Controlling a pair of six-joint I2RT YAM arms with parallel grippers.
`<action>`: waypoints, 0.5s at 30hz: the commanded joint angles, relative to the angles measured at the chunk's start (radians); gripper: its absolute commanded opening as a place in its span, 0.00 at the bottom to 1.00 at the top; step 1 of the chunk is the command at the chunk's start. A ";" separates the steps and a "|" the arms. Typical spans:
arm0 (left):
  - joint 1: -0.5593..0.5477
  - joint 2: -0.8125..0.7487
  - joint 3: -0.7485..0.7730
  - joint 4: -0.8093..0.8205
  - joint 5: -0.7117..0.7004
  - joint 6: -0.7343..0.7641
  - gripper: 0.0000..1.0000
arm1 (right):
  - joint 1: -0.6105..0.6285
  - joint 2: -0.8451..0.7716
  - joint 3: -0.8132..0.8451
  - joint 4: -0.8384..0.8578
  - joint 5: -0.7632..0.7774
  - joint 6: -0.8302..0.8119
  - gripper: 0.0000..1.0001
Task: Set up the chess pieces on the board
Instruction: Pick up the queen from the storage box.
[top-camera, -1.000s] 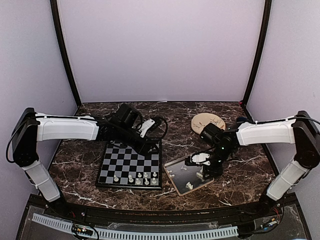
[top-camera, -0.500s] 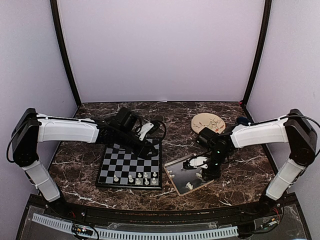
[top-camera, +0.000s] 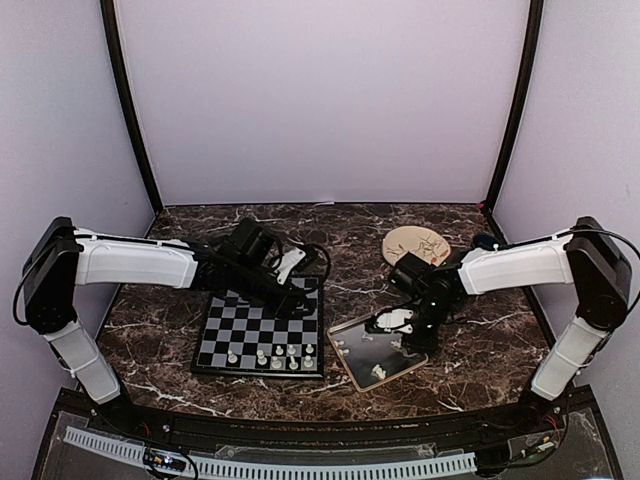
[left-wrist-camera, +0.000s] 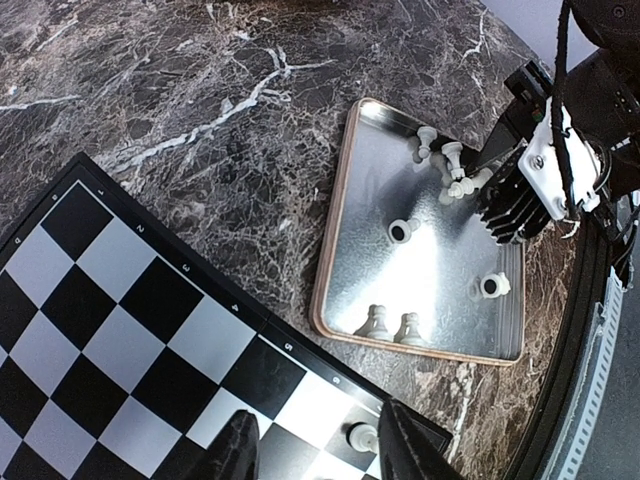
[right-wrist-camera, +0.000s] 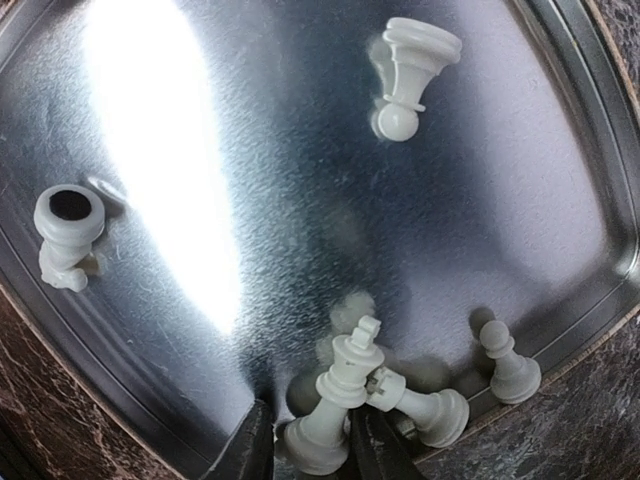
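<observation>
One king (right-wrist-camera: 338, 395) leans between right fingers (right-wrist-camera: 252, 447), cross pointing away.

In the top view the chess pieces (top-camera: 277, 357) on the board (top-camera: 240, 320) are too small for us to tell their kinds. The left gripper (top-camera: 298, 303) covers part of the board's far side, and the right gripper (top-camera: 402, 342) hides part of the tray (top-camera: 360, 362). We cannot read the marks on the round plate (top-camera: 400, 250). From the left wrist, the picture's edges cut off most of the board and the left fingers (left-wrist-camera: 237, 455). From the right wrist, the bottom edge cuts the right fingers (right-wrist-camera: 252, 450) and the base of the cross-topped piece (right-wrist-camera: 335, 400) between them, so we cannot tell whether they press it. Glare washes out a band of the tray.
</observation>
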 joint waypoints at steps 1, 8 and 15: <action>-0.005 -0.047 -0.020 0.014 -0.005 -0.010 0.43 | 0.006 0.031 0.006 0.003 0.031 0.027 0.24; -0.006 -0.053 -0.030 0.027 0.004 -0.008 0.43 | 0.007 -0.012 0.024 -0.002 -0.002 0.013 0.15; -0.006 -0.048 -0.044 0.147 0.121 -0.038 0.43 | 0.007 -0.087 0.068 0.006 -0.129 -0.001 0.13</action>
